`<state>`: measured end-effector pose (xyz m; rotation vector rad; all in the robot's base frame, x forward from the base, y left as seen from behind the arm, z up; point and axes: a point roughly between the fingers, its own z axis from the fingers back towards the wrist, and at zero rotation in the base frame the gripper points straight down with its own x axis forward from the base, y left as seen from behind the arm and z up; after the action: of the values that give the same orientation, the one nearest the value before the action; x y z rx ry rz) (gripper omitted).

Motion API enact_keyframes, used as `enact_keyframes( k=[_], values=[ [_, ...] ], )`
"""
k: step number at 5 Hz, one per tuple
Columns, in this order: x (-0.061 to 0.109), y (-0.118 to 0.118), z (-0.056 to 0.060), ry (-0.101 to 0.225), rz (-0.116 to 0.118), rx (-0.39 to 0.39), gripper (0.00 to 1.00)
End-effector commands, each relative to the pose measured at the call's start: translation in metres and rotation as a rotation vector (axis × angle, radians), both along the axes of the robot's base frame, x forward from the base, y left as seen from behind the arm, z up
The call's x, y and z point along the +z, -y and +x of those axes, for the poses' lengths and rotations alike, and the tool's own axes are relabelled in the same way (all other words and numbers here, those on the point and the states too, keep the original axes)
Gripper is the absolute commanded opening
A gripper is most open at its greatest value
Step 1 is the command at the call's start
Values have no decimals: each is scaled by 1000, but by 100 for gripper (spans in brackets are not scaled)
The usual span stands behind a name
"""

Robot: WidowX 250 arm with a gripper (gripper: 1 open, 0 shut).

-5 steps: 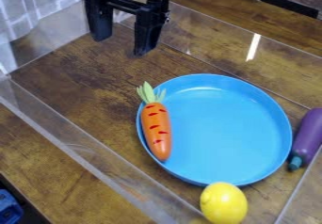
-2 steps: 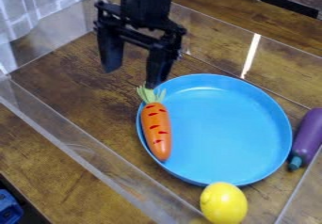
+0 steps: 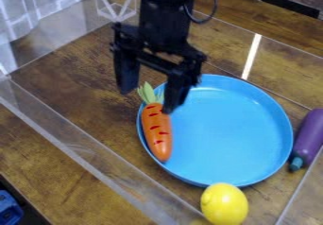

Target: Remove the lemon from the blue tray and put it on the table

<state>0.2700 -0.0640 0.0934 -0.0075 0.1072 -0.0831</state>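
In the one camera view, we are seeing our gripper (image 3: 153, 89) coming down from the far left toward the blue tray (image 3: 240, 125), jaws apart and empty; the lemon (image 3: 225, 204) is sitting at the tray's near rim, so the grasp remains ahead.

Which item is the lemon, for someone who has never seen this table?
Find the big round blue tray. Just off its near rim, on the wooden table, lies the lemon: small, smooth, bright yellow and round, unlike the long orange carrot and the purple eggplant.
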Motion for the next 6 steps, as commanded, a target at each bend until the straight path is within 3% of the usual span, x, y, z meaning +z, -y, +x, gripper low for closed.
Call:
enact_keyframes(
  k=[1, 2, 4, 6],
  values=[
    [8, 19, -4, 73, -15, -29, 100],
    [1, 39, -11, 92, -18, -47, 100],
    [-20, 80, -14, 138, -33, -42, 100],
    [-52, 97, -14, 147, -45, -60, 100]
  ],
)
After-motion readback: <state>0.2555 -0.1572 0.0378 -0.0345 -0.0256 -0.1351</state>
